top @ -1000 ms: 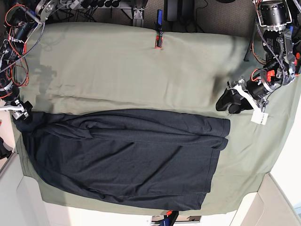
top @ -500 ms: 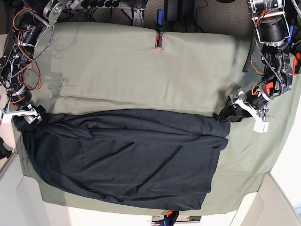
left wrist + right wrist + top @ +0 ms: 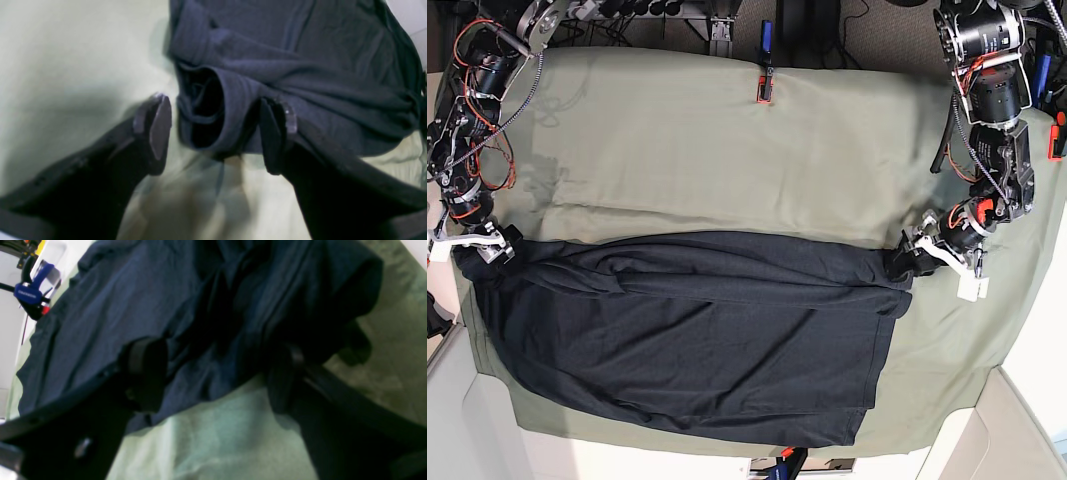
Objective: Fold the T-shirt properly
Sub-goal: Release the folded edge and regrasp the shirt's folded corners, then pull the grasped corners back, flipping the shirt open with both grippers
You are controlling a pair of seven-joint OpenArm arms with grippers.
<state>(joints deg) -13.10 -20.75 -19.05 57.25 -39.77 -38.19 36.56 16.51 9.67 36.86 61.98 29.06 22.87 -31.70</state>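
In the base view the T-shirt [image 3: 697, 335] lies spread across the lower half of the frame on the olive table cover [image 3: 727, 150]. At its right corner sits the left gripper [image 3: 213, 128], jaws wide around a rolled hem. At the left corner the right gripper [image 3: 217, 376] stands wide too — whether its fingers [image 3: 146, 370] touch cloth is unclear, the picture being blurred. A clamp [image 3: 765, 88] sits at the far edge.

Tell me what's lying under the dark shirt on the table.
The T-shirt lies spread on an olive-green table cover, which shows all around it. The cover presumably continues beneath the shirt, but whatever else might be under the fabric is hidden.
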